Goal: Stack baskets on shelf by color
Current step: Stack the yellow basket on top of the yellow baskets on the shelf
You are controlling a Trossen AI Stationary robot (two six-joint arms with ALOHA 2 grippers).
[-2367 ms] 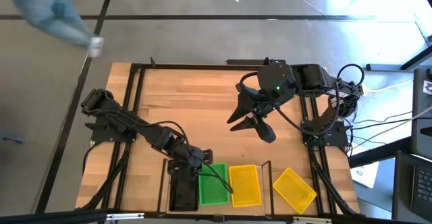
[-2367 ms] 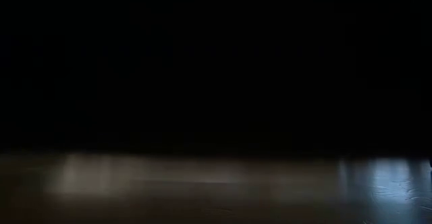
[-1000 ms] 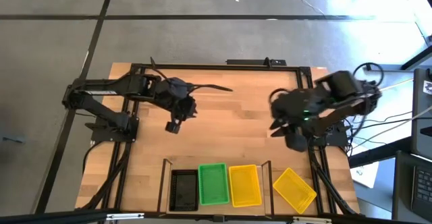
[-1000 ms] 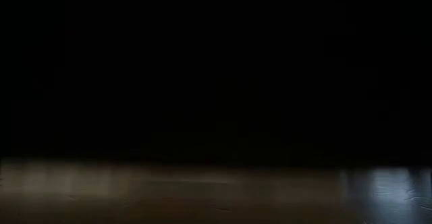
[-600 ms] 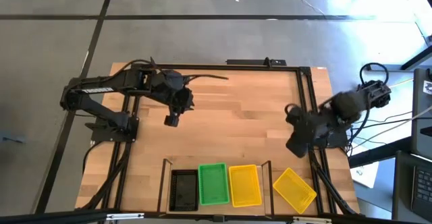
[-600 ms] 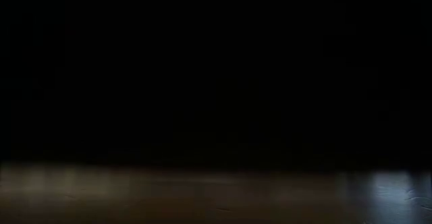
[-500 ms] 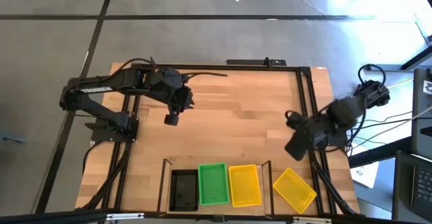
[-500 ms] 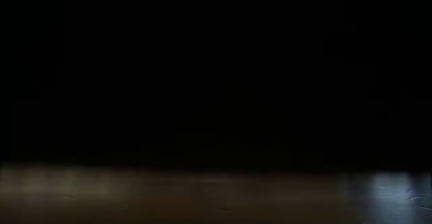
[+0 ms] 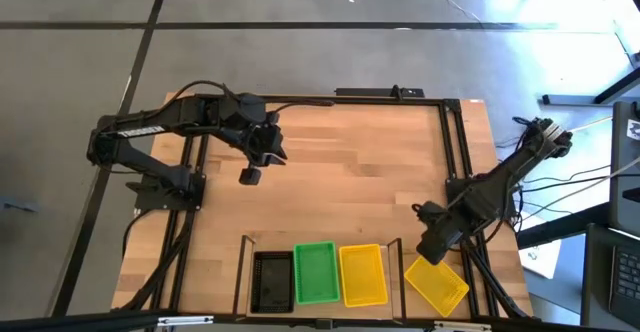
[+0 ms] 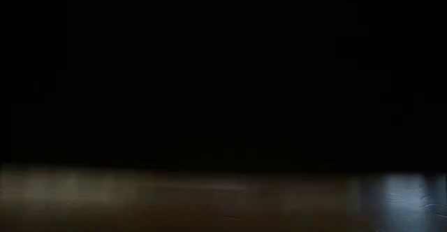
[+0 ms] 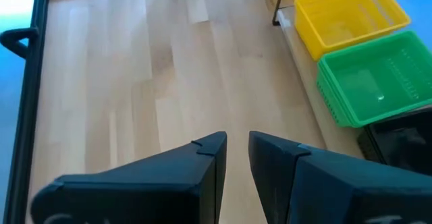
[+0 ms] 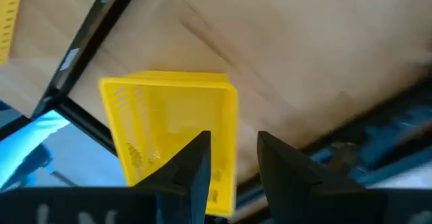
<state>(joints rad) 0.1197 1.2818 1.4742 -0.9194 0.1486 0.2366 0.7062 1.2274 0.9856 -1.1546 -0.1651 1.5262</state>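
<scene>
Right gripper [image 9: 432, 249] spread, empty, over loose yellow basket [image 9: 437, 280] beside shelf [image 9: 395, 247], left gripper [image 11: 237, 143] narrowly parted, empty, above table [image 9: 350, 172].

faint partial lettering on the gripper fingers, no numbers, no signs in any view, low view almost wholly dark

Bare tabletop [image 9: 360, 172] lies open; the shelf [image 9: 395, 257] posts stand left of the loose yellow basket [image 9: 437, 280].
</scene>
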